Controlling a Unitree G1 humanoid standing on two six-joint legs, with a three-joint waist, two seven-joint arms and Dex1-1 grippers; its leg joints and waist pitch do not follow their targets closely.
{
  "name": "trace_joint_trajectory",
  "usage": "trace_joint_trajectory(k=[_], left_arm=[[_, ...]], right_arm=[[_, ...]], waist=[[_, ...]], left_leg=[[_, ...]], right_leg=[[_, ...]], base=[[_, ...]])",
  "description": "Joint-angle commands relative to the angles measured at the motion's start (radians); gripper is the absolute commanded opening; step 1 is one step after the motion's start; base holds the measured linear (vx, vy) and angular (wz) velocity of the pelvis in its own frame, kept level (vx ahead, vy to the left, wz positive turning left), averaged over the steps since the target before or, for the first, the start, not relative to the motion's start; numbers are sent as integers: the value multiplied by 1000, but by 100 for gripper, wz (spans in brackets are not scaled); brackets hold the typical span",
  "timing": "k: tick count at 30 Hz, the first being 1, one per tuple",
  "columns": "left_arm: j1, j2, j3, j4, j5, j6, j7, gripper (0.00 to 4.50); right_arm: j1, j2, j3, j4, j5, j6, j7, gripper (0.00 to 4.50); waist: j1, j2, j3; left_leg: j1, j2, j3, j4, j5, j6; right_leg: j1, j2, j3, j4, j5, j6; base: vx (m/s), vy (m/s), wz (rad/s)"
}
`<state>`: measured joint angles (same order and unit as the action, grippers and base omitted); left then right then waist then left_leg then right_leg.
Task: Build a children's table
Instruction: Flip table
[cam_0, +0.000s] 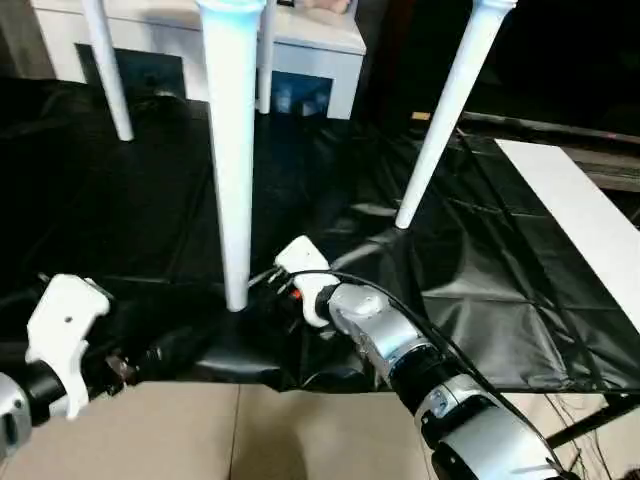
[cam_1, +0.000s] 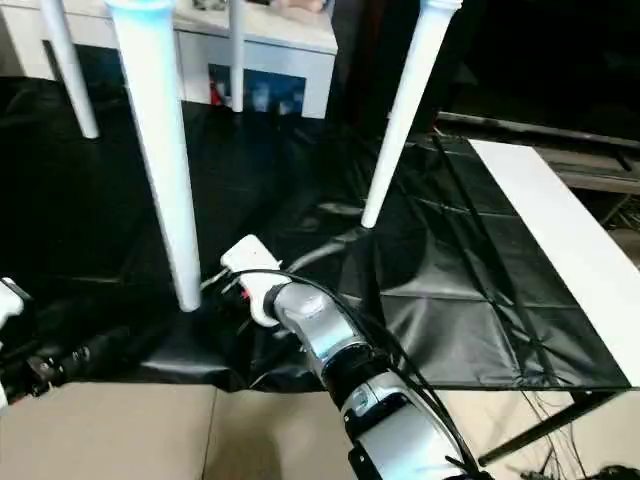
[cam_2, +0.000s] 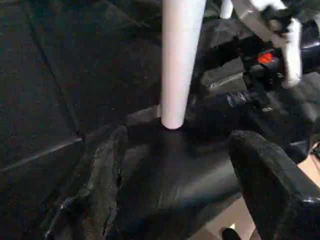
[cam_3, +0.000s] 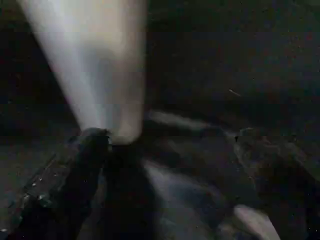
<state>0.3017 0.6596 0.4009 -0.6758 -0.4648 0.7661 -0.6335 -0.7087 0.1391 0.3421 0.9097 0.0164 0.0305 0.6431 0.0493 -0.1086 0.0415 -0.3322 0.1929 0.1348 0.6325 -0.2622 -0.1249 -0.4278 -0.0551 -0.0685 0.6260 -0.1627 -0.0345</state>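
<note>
Both grippers, left (cam_2: 175, 190) and right (cam_3: 165, 185), hang with fingers spread, released, beside the upright white leg (cam_0: 232, 150) on the black-covered bench (cam_0: 480, 280).

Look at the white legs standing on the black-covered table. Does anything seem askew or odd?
Not the legs. They stand parallel: the near leg is about upright, and the right leg only seems to lean, seen from above. The black cover is wrinkled and bunched near the front edge.

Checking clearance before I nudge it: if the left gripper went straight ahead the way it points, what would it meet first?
Probably the nearest white leg, standing straight ahead between the open left gripper's fingers; depth is uncertain, and black cover lies below.
</note>
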Motion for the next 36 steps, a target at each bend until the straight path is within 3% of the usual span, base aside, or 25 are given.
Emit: trace_joint_trajectory(k=[1, 3, 4, 6, 7, 9, 10, 12, 14, 15, 16, 17, 18, 22, 23, 25, 27, 28, 29, 30, 31, 32, 34, 36], left_arm=[[-20, -4, 1, -1, 28, -7, 31, 364], [-35, -8, -2, 8, 41, -9, 51, 364], [-43, -12, -3, 14, 46, -8, 61, 364], [-82, -32, -16, 34, 56, -8, 101, 364], [-114, -53, -48, 44, 51, -9, 115, 364], [-138, -67, -85, 53, 57, -14, 128, 364], [-157, -81, -108, 61, 57, -15, 135, 364], [-198, -115, -145, 85, 69, -29, 158, 364], [-255, -179, -176, 128, 75, -50, 191, 364], [-297, -213, -220, 168, 101, -70, 210, 364], [-297, -213, -220, 168, 101, -70, 210, 364], [-311, -222, -243, 186, 112, -78, 212, 364], [-322, -229, -257, 199, 119, -83, 214, 364], [-427, -272, -333, 329, 162, -144, 224, 364], [-432, -275, -335, 336, 163, -147, 222, 364], [-456, -280, -353, 374, 182, -168, 219, 364], [-486, -285, -372, 431, 205, -200, 222, 364], [-499, -290, -375, 456, 212, -211, 227, 364], [-517, -299, -374, 491, 220, -229, 237, 364], [-528, -309, -367, 508, 219, -238, 244, 364], [-528, -309, -367, 508, 219, -238, 244, 364], [-540, -316, -359, 525, 226, -249, 260, 335], [-542, -313, -351, 528, 234, -254, 273, 327], [-538, -304, -340, 528, 239, -261, 277, 307]], right_arm=[[45, 186, 13, -69, 64, -19, 139, 450], [46, 183, -4, -69, 77, -34, 134, 450], [42, 180, -16, -63, 80, -42, 123, 450], [27, 161, -63, -48, 100, -57, 92, 450], [22, 127, -97, -52, 117, -67, 76, 450], [22, 94, -114, -60, 124, -81, 71, 450], [25, 70, -119, -68, 123, -85, 68, 450], [35, 27, -125, -86, 125, -89, 64, 450], [54, -26, -126, -117, 128, -83, 69, 450], [80, -72, -125, -154, 121, -87, 78, 450], [80, -72, -125, -154, 121, -87, 78, 450], [93, -89, -126, -173, 119, -86, 82, 450], [100, -98, -130, -183, 116, -87, 86, 450], [197, -187, -127, -364, 122, -36, 171, 450], [204, -194, -124, -376, 122, -33, 178, 450], [241, -232, -110, -444, 122, -18, 208, 450], [278, -281, -110, -510, 126, 3, 218, 450], [290, -299, -115, -531, 126, 9, 216, 450], [309, -317, -127, -566, 126, 25, 208, 450], [317, -324, -138, -582, 126, 36, 198, 450], [317, -324, -138, -582, 126, 36, 198, 450], [329, -333, -155, -607, 125, 51, 184, 450], [334, -336, -171, -622, 125, 62, 166, 450], [333, -338, -184, -630, 130, 76, 144, 450]], waist=[[1, 43, -36], [3, 43, -36], [3, 50, -36], [10, 54, -36], [13, 65, -37], [16, 69, -39], [14, 65, -37], [13, 77, -39], [14, 79, -41], [16, 78, -41], [17, 77, -42], [17, 72, -43], [16, 78, -43], [17, 76, -41], [17, 79, -41], [12, 74, -41], [4, 84, -41], [5, 82, -43], [5, 93, -43], [6, 97, -43], [5, 93, -43], [3, 100, -44], [-1, 94, -44], [-4, 98, -42]], left_leg=[[-17, 34, 1, -109, -190, 17], [-15, 36, 2, -108, -163, 25], [-12, 36, 4, -108, -149, 19], [-5, 34, 9, -107, -165, 7], [-3, 33, 8, -107, -167, 2], [4, 34, 11, -106, -189, -10], [-6, 34, 10, -108, -199, -9], [-8, 33, 9, -106, -177, -11], [-3, 32, 13, -102, -160, -9], [-5, 32, 15, -101, -141, -6], [-5, 33, 15, -100, -138, -5], [-12, 32, 14, -98, -123, 0], [-13, 32, 13, -99, -124, -1], [-11, 27, 17, -94, -100, 20], [-7, 29, 18, -93, -106, 21], [-16, 30, 13, -96, -120, 24], [-16, 28, 15, -93, -106, 34], [-15, 26, 16, -89, -95, 39], [-17, 25, 16, -88, -91, 39], [-17, 23, 17, -86, -90, 43], [-17, 24, 18, -87, -93, 46], [-21, 24, 15, -88, -91, 45], [-21, 24, 16, -87, -101, 50], [-21, 24, 16, -87, -107, 49]], right_leg=[[53, -74, 57, -58, -237, -170], [53, -76, 58, -57, -217, -179], [51, -74, 57, -56, -201, -188], [48, -70, 56, -56, -207, -194], [47, -70, 57, -55, -205, -195], [44, -69, 54, -56, -199, -195], [53, -70, 55, -56, -221, -194], [55, -72, 56, -55, -206, -195], [54, -70, 55, -58, -186, -197], [58, -69, 54, -58, -165, -200], [58, -69, 53, -57, -163, -202], [68, -71, 54, -54, -160, -202], [67, -72, 54, -54, -166, -204], [70, -65, 54, -68, -186, -177], [64, -66, 55, -64, -189, -180], [75, -69, 53, -68, -227, -171], [72, -66, 53, -73, -217, -175], [73, -65, 53, -71, -210, -178], [73, -65, 54, -68, -205, -183], [73, -64, 53, -72, -217, -179], [73, -64, 53, -74, -223, -179], [76, -65, 52, -71, -229, -183], [75, -65, 50, -77, -266, -175], [72, -65, 49, -79, -296, -168]], base=[[0, 0, 0], [0, 0, 0], [0, 0, 0], [0, 0, 0], [0, 0, 0], [0, 0, 0], [0, 0, 0], [0, 0, 0], [0, 0, 0], [0, 0, 0], [0, 0, 0], [0, 0, 0], [0, 0, 0], [0, 0, 0], [0, 0, 0], [0, 0, 0], [0, 0, 0], [0, 0, 0], [0, 0, 0], [0, 0, 0], [0, 0, 0], [0, 0, 0], [0, 0, 0], [0, 0, 0]])
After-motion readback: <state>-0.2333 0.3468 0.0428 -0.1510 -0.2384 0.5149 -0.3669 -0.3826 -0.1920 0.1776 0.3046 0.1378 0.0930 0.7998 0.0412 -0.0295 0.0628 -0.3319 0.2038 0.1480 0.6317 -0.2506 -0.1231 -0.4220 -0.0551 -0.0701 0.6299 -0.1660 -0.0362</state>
